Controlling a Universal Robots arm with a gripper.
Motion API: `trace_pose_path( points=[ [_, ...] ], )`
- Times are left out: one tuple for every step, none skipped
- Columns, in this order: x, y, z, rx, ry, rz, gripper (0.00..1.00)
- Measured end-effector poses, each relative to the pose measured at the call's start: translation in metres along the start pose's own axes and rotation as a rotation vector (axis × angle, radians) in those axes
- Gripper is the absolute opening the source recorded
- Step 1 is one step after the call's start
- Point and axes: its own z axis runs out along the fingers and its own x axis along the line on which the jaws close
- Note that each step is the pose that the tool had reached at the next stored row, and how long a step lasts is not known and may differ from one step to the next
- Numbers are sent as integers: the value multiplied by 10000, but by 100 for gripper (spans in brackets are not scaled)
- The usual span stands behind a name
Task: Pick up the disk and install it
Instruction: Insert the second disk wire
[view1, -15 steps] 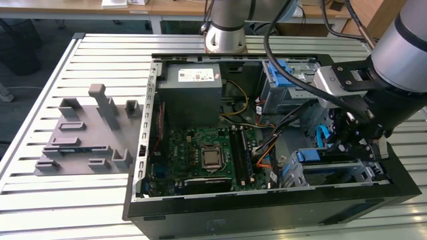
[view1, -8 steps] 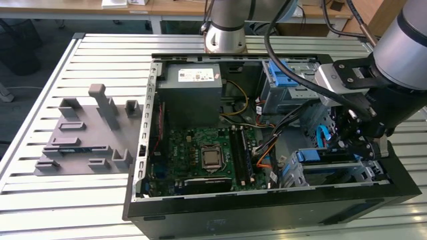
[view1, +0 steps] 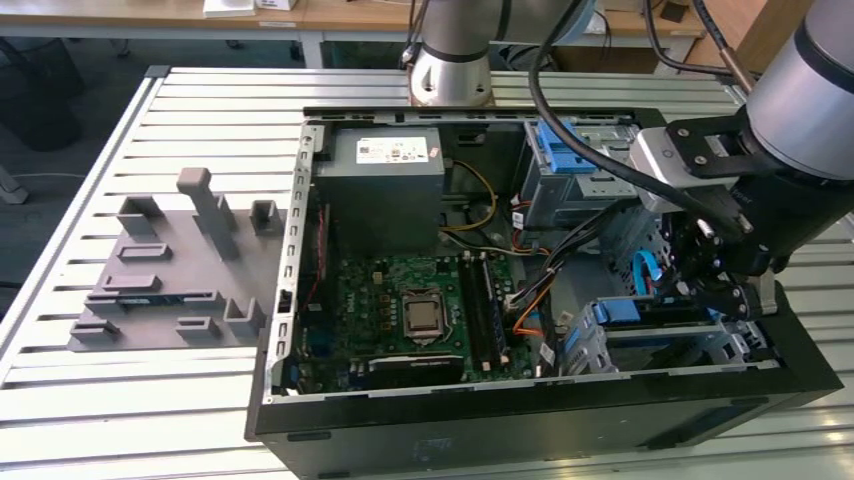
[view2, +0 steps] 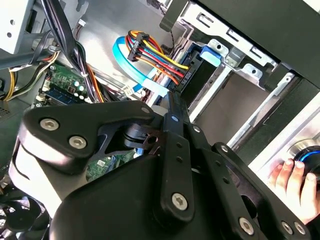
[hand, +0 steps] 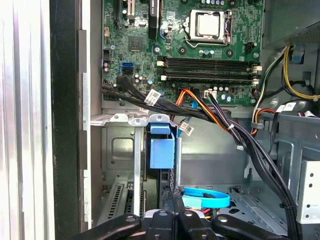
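- Gripper (hand: 172, 207), its fingers pressed together on nothing, is hovering inside the open computer case (view1: 534, 420).
- Just ahead, the disk (hand: 162, 152) is sitting in its bay; stiff and weighty, likely best gripped by its blue rails.

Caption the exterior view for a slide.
Robot hand lowered into an open computer case beside the drive cage, motherboard exposed.

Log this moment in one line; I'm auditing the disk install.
stage: install | gripper: inside PC case, at drive cage | disk: blue-railed edge in cage slot
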Motion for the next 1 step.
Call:
trace_pose_path(
  points=[
    [0, 0, 0, 0, 0, 1, 11]
  ],
)
